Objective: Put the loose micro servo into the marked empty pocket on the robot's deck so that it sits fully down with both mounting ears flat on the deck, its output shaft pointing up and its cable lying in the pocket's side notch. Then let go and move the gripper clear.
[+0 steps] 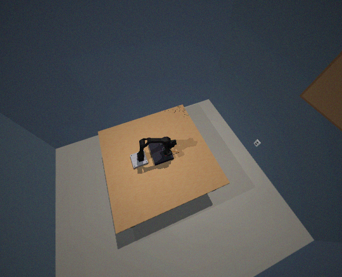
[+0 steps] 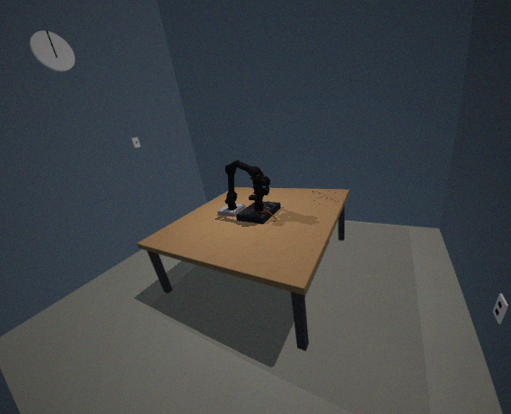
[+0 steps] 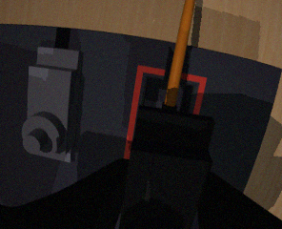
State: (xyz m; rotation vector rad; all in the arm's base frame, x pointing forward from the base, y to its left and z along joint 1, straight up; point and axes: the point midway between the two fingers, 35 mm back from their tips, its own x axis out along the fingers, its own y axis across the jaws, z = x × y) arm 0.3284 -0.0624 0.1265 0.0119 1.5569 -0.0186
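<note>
The loose micro servo, a black block, is pinched between the fingers of my gripper over the near part of the red-marked pocket in the wrist view; I cannot tell how far down it sits. Its orange cable runs out past the rim of the dark deck. A grey servo lies to the pocket's left in that view. Seen from above, the deck rests near the middle of the counter, and my arm stands on a white base plate between deck and left edge. Dark specks dot the counter's top corner.
</note>
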